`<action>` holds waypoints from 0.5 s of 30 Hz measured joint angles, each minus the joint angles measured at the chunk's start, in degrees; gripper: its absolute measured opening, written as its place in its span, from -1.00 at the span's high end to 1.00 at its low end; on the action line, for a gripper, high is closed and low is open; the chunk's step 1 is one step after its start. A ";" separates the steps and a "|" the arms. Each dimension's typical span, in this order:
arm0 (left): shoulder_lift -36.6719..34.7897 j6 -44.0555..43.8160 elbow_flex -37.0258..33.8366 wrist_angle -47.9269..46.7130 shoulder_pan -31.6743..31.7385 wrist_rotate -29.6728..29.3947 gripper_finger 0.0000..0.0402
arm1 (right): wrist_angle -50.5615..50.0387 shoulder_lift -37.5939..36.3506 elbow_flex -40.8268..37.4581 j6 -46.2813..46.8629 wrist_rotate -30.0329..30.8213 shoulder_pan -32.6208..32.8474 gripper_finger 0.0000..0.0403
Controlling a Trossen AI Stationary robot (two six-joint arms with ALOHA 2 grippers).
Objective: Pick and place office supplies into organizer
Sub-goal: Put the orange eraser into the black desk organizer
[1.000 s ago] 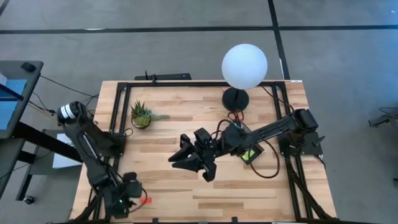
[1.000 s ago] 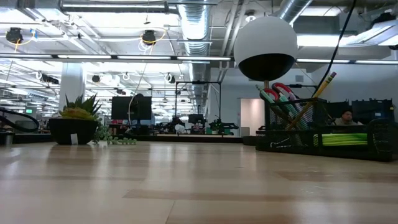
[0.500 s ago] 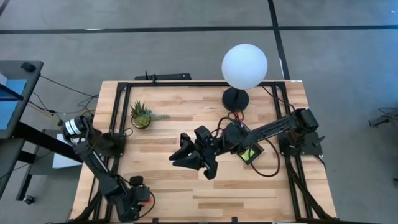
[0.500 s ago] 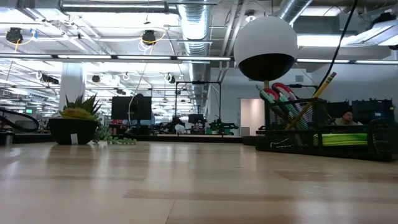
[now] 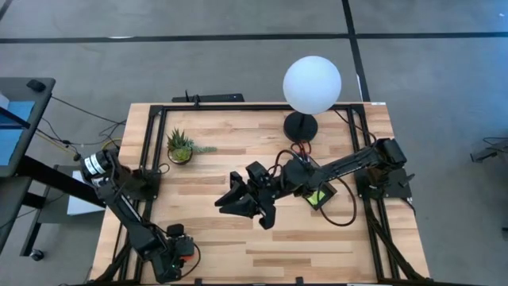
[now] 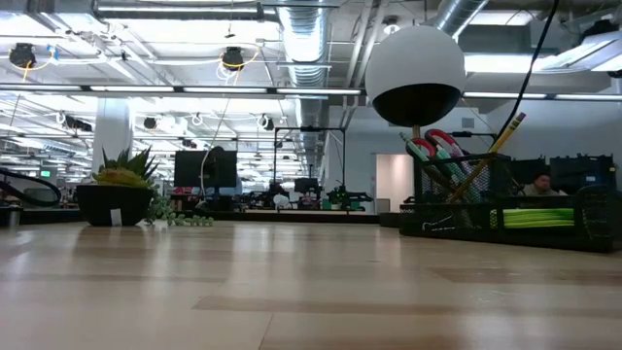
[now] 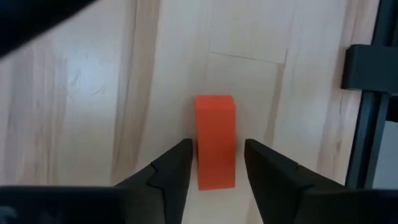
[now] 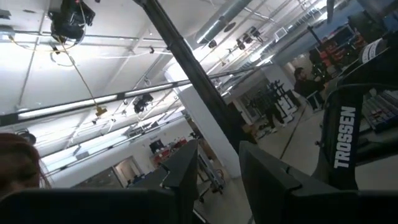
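A small red-orange piece [image 7: 215,149] lies flat on the wooden table near its near left corner. My left gripper [image 5: 179,251] points down over it. Its open fingers [image 7: 217,163] stand on either side of the piece's near end, with a narrow gap on each side. My right gripper [image 5: 236,202] hangs open above the middle of the table with nothing between its fingers [image 8: 219,168]. The black organizer [image 6: 505,228] stands at the right, half under the right arm in the high view. It holds red-handled scissors [image 6: 437,151], a pencil [image 6: 505,131] and a lime-green pad [image 6: 530,216].
A black frame rail [image 7: 370,112] runs close beside the red-orange piece. A small potted plant [image 5: 181,145] stands at the far left. The white globe lamp [image 5: 312,84] on its round black base [image 5: 301,125] stands at the far right. Cables loop beside the organizer.
My left gripper has gone down and a little toward the table's right edge. It now stands over the red-orange piece, which lay uncovered beside it a second ago. The piece has stayed where it was.
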 joint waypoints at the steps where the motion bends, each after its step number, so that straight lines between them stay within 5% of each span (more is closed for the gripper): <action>1: 0.05 -0.46 0.02 -0.31 0.00 -0.06 0.28 | 0.00 0.00 0.00 0.59 -0.02 0.00 0.44; 15: 0.02 -2.97 1.44 -5.17 1.02 -0.17 0.86 | 3.25 0.03 0.00 1.80 -0.06 -0.13 0.44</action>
